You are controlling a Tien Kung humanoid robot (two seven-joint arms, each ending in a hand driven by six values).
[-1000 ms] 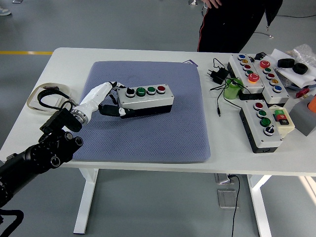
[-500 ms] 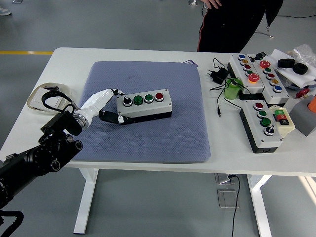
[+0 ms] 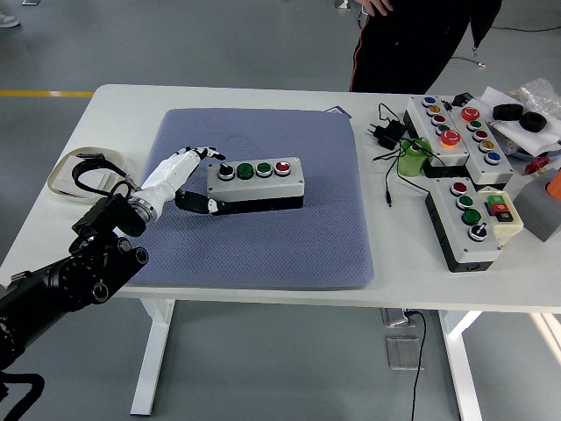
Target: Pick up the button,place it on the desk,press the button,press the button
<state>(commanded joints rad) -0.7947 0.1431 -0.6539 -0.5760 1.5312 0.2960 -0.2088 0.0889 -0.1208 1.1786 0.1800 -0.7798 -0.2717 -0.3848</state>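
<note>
A grey button box (image 3: 259, 180) with one black knob, two green buttons and one red button lies flat on the blue mat (image 3: 263, 241), near the mat's middle. My left hand (image 3: 191, 178) is at the box's left end. Its white fingers (image 3: 195, 155) are spread and raised beside the box's top left corner, and the thumb (image 3: 200, 204) lies low against the box's left front edge. The hand holds nothing. My right arm is out of sight.
Three other large button boxes (image 3: 458, 132) (image 3: 474, 219) lie at the table's right, with a green cylinder (image 3: 412, 159), a black power adapter (image 3: 387, 134) and cable. A strap loop (image 3: 75, 172) sits at the left edge. A person (image 3: 412, 39) stands at the far side.
The button box was turned straight on the mat. My left hand's fingers opened away from its left end.
</note>
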